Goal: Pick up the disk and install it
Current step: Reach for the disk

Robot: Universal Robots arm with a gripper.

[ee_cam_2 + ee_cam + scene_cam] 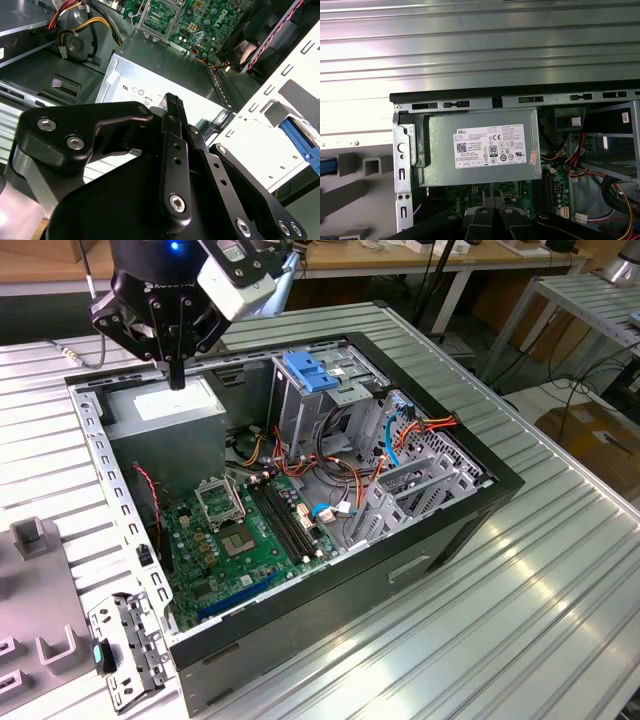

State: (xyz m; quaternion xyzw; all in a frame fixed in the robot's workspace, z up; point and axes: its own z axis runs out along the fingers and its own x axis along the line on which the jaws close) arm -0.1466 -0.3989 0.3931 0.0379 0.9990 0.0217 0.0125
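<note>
End effector [177, 383], closed and empty, hovers over power supply [160, 410].

Reads as a robotics lab or electronics workshop. Shows it first through a broad ribbed aluminium worktop [520, 620] bearing an open black desktop computer case [300, 625], side panel off, with green motherboard [235, 540], grey metal power supply box [165, 420] and orange and red wiring [350, 475] laid bare. Adds a black robot tool [177, 380] hung over the case's far corner. Backs this up with wood-topped benches [380, 258] on white legs behind, black cables [440, 285] dangling from them. Includes a second ribbed metal table [590, 295] and a brown cardboard box [595, 435] on the floor at the exterior view's right. Keeps grey moulded plastic fixtures [35, 540] at the exterior view's left.
</note>
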